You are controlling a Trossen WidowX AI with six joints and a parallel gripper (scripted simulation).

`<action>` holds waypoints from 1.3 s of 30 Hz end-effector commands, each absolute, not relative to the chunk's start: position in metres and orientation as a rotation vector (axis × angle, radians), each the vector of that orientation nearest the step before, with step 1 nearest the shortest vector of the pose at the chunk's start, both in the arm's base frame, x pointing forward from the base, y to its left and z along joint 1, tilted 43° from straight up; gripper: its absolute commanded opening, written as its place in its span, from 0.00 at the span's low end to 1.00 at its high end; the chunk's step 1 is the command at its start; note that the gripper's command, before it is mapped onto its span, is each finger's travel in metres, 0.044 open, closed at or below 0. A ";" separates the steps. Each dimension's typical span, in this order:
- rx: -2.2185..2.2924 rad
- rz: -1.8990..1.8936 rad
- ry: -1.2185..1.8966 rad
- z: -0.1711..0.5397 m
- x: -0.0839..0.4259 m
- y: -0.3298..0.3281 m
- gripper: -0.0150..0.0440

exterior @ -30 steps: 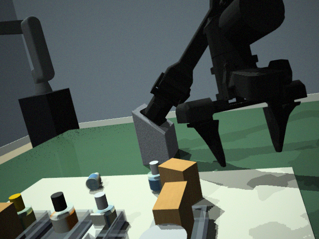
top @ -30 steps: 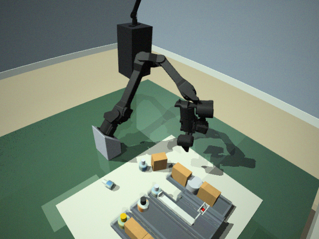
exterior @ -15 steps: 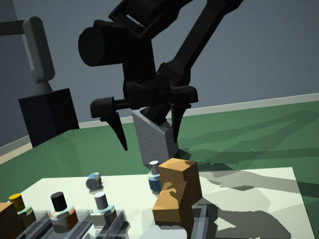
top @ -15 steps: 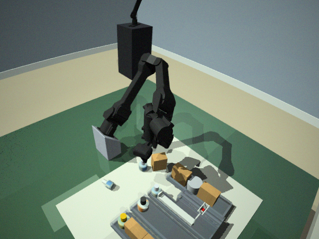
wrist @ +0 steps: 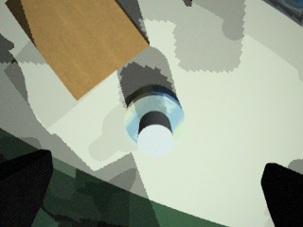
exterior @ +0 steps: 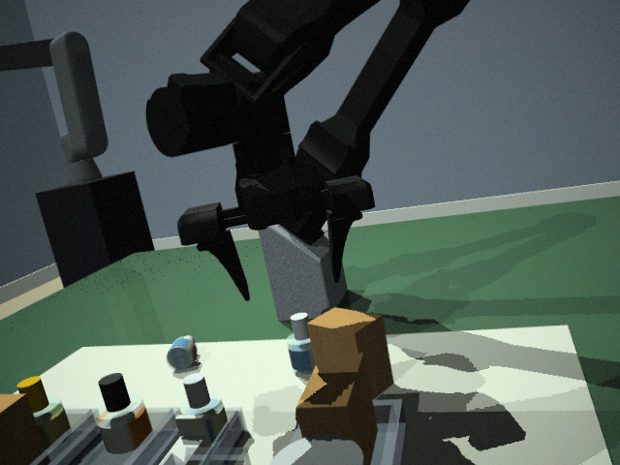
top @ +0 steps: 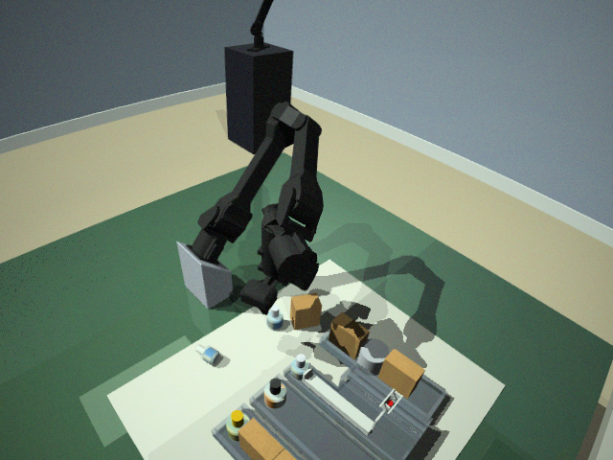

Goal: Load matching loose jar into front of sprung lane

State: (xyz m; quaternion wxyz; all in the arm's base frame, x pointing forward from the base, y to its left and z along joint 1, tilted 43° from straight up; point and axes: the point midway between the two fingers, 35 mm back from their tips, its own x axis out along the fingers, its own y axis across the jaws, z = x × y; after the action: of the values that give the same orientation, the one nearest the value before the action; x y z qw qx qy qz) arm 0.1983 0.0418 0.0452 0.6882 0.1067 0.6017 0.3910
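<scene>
The jar in the sprung lane has a white cap and a pale blue body. It stands at the front end, before the long white pusher part. One loose jar with a white cap and blue body stands upright beside a carton. Another loose jar, blue with a pale cap, lies on its side on the white mat. I cannot tell for sure which one matches. My gripper is open and empty, above the upright loose jar; the top view hides its fingertips.
A carton stands close beside the upright jar. A second carton, a grey can and another carton stand in the far lane. A black-capped jar and a yellow-capped jar stand in neighbouring lanes.
</scene>
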 end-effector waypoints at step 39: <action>0.251 0.881 1.348 -0.004 0.194 0.088 0.91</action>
State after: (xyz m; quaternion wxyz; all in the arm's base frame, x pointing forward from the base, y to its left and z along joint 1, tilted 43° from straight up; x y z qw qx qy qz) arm 0.1981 0.0854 -0.0010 0.6895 0.1077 0.5992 0.3924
